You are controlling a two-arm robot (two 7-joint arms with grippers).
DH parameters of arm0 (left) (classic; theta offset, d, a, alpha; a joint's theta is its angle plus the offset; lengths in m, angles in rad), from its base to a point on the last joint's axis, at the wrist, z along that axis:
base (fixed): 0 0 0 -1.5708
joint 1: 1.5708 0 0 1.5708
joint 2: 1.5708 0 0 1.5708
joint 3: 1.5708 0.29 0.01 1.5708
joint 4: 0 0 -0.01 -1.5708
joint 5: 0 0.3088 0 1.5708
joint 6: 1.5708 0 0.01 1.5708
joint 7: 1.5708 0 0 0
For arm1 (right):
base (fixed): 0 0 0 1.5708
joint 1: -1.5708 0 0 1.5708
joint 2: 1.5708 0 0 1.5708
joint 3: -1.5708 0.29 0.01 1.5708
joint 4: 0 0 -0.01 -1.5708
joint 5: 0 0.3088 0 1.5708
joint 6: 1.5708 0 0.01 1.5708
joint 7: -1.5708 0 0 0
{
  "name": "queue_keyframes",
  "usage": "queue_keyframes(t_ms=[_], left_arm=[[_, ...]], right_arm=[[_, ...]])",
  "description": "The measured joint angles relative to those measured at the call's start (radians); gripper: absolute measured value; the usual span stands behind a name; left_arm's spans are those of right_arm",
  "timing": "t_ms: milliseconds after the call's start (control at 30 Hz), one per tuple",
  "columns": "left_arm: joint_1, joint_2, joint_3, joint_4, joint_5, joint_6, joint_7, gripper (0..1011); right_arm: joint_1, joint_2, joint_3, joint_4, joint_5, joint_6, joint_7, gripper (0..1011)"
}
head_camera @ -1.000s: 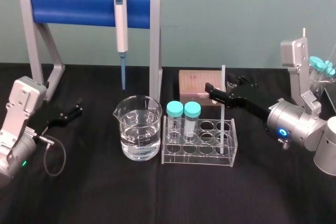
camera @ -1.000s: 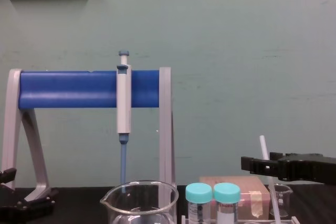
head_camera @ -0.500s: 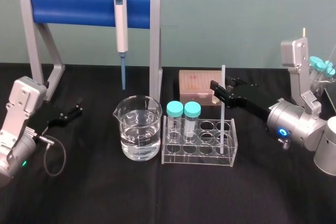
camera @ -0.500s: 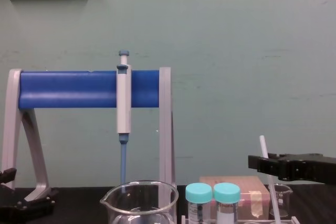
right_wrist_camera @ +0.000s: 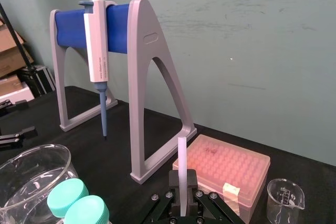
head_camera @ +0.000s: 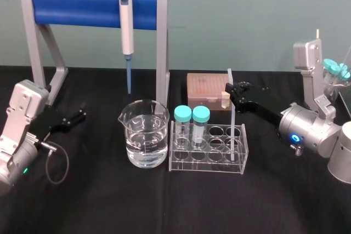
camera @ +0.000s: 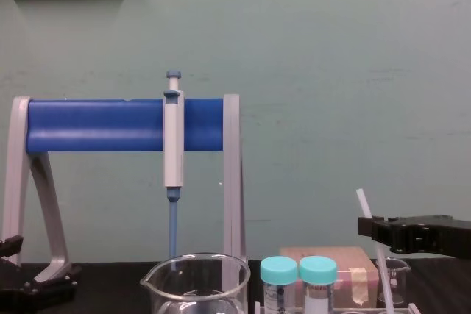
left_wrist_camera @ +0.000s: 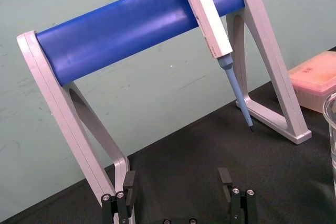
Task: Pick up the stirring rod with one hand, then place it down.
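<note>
The stirring rod point(head_camera: 231, 130) is a thin white stick standing almost upright in the right end of the clear tube rack point(head_camera: 208, 161). My right gripper point(head_camera: 232, 92) reaches in from the right and is shut on the rod's upper part. In the right wrist view the rod point(right_wrist_camera: 182, 161) rises from between the closed black jaws point(right_wrist_camera: 182, 184). From the chest view the rod point(camera: 363, 202) leans a little left above the gripper point(camera: 379, 230). My left gripper point(head_camera: 77, 117) rests at the table's left, and its fingers point(left_wrist_camera: 128, 182) stand open with nothing between them.
A glass beaker point(head_camera: 145, 135) of water stands left of the rack. Two teal-capped tubes point(head_camera: 192, 116) sit in the rack's left end. A pipette point(head_camera: 126, 23) hangs on the blue-barred grey stand point(head_camera: 82, 6) behind. A pink tip box point(head_camera: 203, 87) lies behind the rack.
My right gripper has closed its jaws onto the stirring rod. The rod's top has tipped a little to the left. The left arm has not moved.
</note>
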Motion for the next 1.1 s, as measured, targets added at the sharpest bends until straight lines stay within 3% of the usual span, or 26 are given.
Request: queue_keyframes(t_ms=[367, 633, 1100], left_arm=[[0.000, 0.000, 0.000, 0.000, 0.000, 0.000, 0.000, 1000], [0.000, 0.000, 0.000, 0.000, 0.000, 0.000, 0.000, 1000], [0.000, 0.000, 0.000, 0.000, 0.000, 0.000, 0.000, 1000]], right_arm=[[0.000, 0.000, 0.000, 0.000, 0.000, 0.000, 0.000, 77], [-0.020, -0.011, 0.017, -0.003, -0.022, -0.102, 0.022, 75], [-0.030, -0.019, 0.034, -0.001, -0.006, -0.146, 0.084, 75]])
